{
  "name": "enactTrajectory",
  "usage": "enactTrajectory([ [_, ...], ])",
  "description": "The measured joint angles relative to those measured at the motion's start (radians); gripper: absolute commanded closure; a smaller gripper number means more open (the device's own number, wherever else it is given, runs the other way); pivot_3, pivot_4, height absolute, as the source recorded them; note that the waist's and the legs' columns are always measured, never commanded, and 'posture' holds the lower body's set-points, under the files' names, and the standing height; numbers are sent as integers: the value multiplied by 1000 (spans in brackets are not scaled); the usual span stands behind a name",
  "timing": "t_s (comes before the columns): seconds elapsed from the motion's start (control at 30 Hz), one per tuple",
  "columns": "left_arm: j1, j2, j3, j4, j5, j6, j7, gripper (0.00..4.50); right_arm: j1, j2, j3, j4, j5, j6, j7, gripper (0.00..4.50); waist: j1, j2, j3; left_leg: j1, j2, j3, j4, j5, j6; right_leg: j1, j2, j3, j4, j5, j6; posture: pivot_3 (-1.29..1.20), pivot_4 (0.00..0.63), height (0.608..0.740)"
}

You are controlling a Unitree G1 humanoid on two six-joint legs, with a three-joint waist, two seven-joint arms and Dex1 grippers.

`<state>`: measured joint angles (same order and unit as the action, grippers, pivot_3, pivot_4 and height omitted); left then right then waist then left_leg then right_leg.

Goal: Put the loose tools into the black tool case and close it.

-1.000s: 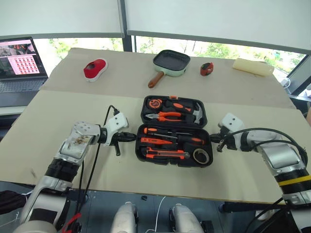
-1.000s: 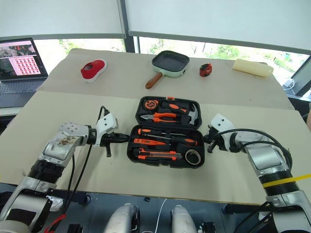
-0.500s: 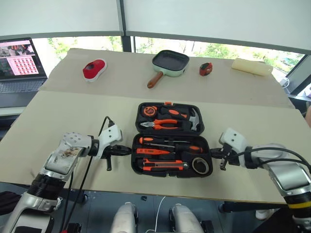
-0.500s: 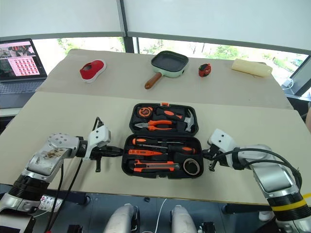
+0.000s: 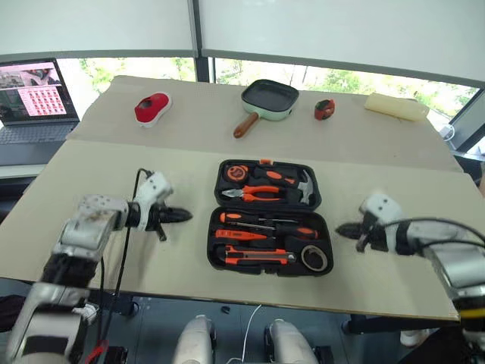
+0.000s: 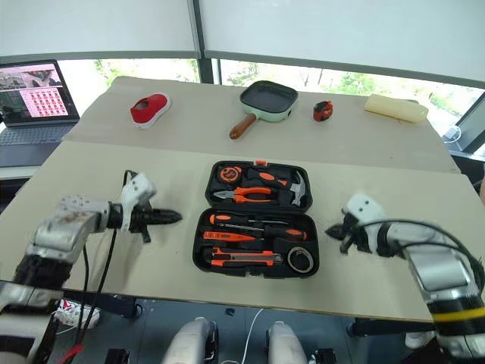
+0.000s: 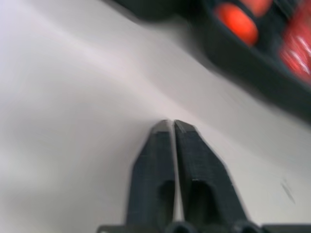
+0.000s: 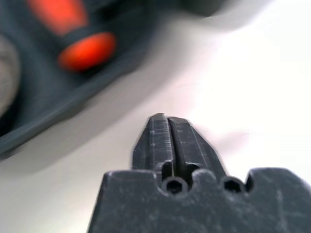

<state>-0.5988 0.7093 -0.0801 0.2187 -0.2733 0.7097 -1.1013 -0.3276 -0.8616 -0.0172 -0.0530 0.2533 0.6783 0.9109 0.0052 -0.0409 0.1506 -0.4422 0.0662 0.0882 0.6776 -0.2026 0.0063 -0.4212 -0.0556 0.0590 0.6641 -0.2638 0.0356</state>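
The black tool case point(image 5: 326, 227) lies open in the middle of the table, lid half away from me. Its near half holds two orange-and-black screwdrivers point(image 5: 267, 220), a slim orange tester point(image 5: 233, 234), a utility knife point(image 5: 254, 256) and a dark tape roll point(image 5: 312, 258). My left gripper point(image 5: 183, 216) hovers left of the case, shut and holding nothing, with a gap of bare table between. My right gripper point(image 5: 341, 229) sits just off the case's right side, also shut and holding nothing. The left wrist view shows its fingertips point(image 7: 164, 127) together over the table; the right wrist view shows the same point(image 8: 159, 120).
Pliers point(image 5: 254, 193) and a hammer point(image 5: 305, 184) rest in the lid half. At the back stand a green-rimmed frying pan point(image 5: 269, 95), a red object point(image 5: 151, 108), a small red-black item point(image 5: 323, 108) and a beige roll point(image 5: 394, 106). A laptop point(image 5: 34, 102) sits far left.
Both grippers have drawn outward from the case's sides, the left one farther. The view has shifted a little. The case stays open.
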Motion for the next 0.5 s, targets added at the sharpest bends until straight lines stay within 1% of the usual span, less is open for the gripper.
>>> enactTrajectory([
  [0.07,-78,-38,24,22,-32,108,32,2381,-93,29,-10,37,21,58,-10,2388,-2,0,0,0,0,-1,-1,0,0,0,0,0,0,0,0,0,150,740],
  [0.1,-134,-76,48,61,-50,188,69,1984,-156,61,-14,78,40,108,-23,1980,-3,0,0,0,0,-1,0,0,0,0,0,0,0,0,0,0,150,740],
  [0.17,-238,-148,85,123,-82,322,148,1293,-262,130,-14,139,67,195,-54,1325,-5,0,0,-1,-1,-2,0,0,0,0,1,0,1,0,0,0,150,740],
  [0.23,-301,-195,113,170,-86,398,212,642,-335,180,-14,189,82,253,-89,725,-10,0,0,-2,-1,-2,-1,0,0,-1,0,0,0,0,0,0,150,740],
  [0.27,-326,-220,133,198,-87,434,253,217,-368,202,-15,224,83,284,-114,313,-11,0,0,-2,-1,-2,-1,0,0,-1,0,0,0,0,0,0,150,740],
  [0.4,-354,-287,173,290,-82,485,383,217,-455,267,-29,344,84,368,-194,313,-18,0,0,-3,-1,-2,-2,0,0,-2,0,0,0,0,0,0,150,740],
  [0.5,-354,-297,173,317,-76,488,428,217,-480,288,-35,402,82,385,-229,313,-19,0,0,-4,-1,-2,-3,0,0,-3,-1,0,0,0,0,0,150,740],
])
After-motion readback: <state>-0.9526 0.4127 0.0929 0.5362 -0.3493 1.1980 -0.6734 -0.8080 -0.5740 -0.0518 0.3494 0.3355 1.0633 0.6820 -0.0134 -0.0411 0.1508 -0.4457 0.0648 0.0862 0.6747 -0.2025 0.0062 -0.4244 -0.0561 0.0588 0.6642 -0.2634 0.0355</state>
